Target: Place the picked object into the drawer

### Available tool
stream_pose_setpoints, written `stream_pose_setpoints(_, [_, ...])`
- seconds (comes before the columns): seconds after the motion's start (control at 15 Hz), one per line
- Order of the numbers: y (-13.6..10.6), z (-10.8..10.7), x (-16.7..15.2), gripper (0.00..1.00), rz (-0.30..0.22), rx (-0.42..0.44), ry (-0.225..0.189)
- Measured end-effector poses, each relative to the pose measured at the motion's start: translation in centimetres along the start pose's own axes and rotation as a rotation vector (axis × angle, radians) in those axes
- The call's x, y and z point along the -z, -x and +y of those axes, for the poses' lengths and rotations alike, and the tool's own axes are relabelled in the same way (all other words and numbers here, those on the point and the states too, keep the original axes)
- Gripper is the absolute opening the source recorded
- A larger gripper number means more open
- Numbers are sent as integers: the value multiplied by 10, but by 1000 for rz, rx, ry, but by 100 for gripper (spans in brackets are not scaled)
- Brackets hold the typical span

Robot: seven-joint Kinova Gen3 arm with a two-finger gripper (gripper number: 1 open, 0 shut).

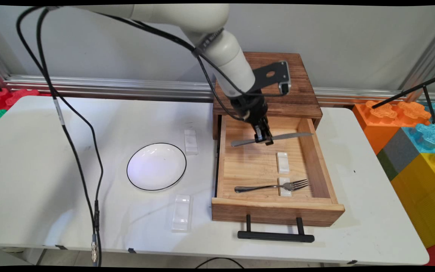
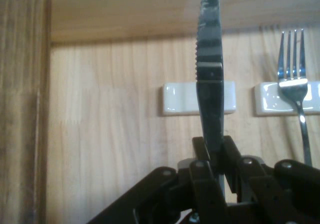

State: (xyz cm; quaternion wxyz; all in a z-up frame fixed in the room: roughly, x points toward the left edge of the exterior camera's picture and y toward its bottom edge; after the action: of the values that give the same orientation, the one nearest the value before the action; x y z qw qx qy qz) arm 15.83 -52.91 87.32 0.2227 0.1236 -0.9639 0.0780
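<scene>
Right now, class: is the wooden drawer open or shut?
Open. The drawer is pulled out from its wooden cabinet, its inside exposed, with a fork lying in it.

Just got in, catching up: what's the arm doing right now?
The gripper is shut on a knife, holding it by its middle above the open wooden drawer. Inside the drawer, a fork lies with its neck on a white rest; a second white rest sits bare, below the knife. Out on the table are a white plate and two more rests, one beside the plate and one near the front edge.
</scene>
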Motion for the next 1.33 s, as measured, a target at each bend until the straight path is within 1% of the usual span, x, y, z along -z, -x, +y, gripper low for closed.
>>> stream_pose_setpoints(0.4, [6,-1,-22,0,0,-18,3])
stream_pose_setpoints(1.33, [25,-1,-63,0,9,-16,20])
